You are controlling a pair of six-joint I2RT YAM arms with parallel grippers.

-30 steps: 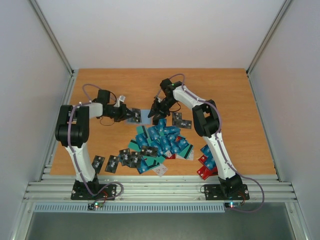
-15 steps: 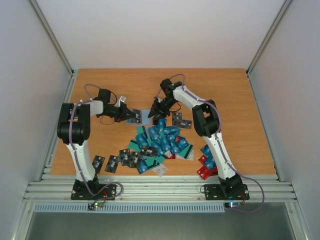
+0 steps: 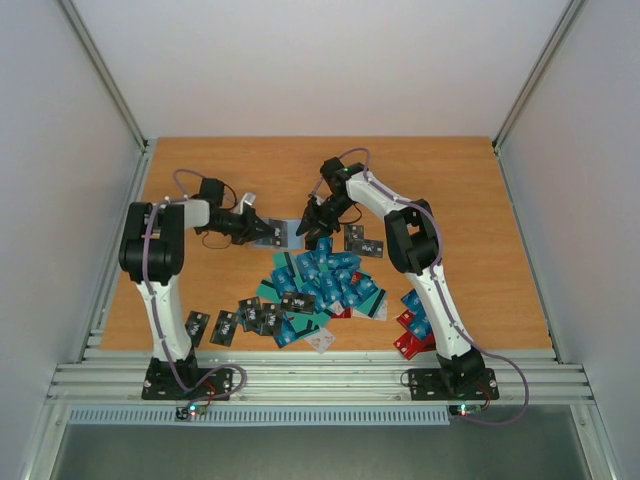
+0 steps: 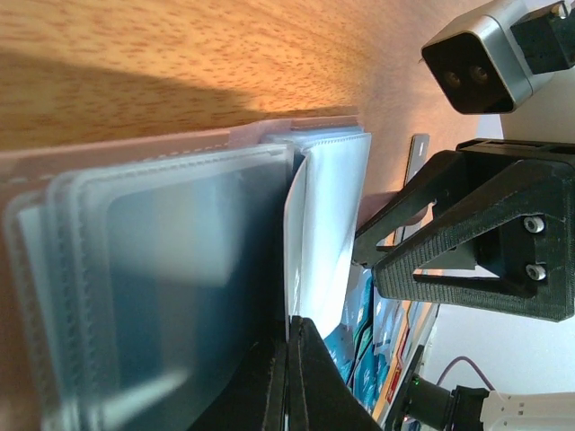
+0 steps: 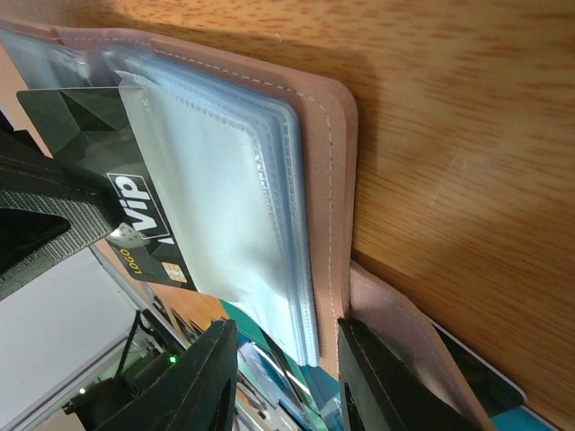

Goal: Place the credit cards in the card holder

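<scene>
Top view: L gripper (image 3: pixel 255 230) pinches a black card (image 3: pixel 268 236) at the card holder (image 3: pixel 288 234), far-centre on the table (image 3: pixel 200 170). R gripper (image 3: pixel 313 226) is just beside the holder's other edge. Rest of the credit cards (image 3: pixel 322 282) are heaped nearer the bases. The grippers are v. close; push too far & they knock.

L wrist: card seen edge-on, aimed at the stacked clear sleeves (image 4: pixel 180 260). So many mouths side by side. A slight tilt & it slips btwn two sleeves, or jams on a seam & bows.

R wrist: R fingers (image 5: pixel 211 377) are spread, w/ the pink cover (image 5: pixel 322 162) & sleeve stack in the gap, not clamped afaict. The holder could skid under the push, or the card could twist in the pinch.
</scene>
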